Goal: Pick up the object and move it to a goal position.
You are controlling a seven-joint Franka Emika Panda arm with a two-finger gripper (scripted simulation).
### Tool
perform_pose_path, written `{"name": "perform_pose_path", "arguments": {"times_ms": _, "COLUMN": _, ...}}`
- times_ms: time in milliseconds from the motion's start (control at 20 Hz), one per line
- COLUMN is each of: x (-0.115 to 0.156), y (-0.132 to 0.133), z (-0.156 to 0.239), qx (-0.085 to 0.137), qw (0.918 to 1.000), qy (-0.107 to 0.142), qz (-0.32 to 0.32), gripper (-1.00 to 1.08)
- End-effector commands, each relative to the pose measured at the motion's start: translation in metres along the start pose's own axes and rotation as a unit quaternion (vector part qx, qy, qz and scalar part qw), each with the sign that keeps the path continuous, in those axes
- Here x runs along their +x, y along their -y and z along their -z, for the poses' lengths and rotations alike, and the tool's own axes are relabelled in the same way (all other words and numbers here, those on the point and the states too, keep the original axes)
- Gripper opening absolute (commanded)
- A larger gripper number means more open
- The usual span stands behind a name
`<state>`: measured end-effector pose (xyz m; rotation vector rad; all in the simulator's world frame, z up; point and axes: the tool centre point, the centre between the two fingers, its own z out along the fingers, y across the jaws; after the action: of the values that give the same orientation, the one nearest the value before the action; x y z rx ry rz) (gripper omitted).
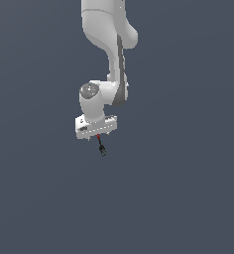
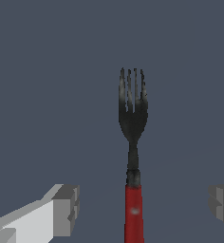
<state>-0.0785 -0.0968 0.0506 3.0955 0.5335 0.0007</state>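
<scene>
Between your gripper's (image 2: 141, 209) spread fingers (image 2: 64, 209), apart from both, you see a black fork (image 2: 132, 142), red-handled.

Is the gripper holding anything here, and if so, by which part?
Nothing held: the fork lies between wide-open jaws, its red handle untouched.

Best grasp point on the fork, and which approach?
Take the fork by its red handle, probably straight down from above, one finger on each side. The handle is straight and even; the black neck and tines narrow and flare. It already lies between the open fingers.
</scene>
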Motion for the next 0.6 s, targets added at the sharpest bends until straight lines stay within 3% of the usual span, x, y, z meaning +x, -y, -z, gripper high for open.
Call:
{"name": "perform_pose_path", "arguments": {"times_ms": 0, "x": -0.001, "y": 0.0, "z": -0.008, "qx": 0.0, "qw": 1.0, "qy": 0.0, "qz": 0.0, "gripper": 1.0}}
{"name": "perform_pose_path", "arguments": {"times_ms": 550, "x": -0.001, "y": 0.0, "z": -0.044, "qx": 0.0, "qw": 1.0, "qy": 0.0, "qz": 0.002, "gripper": 1.0}}
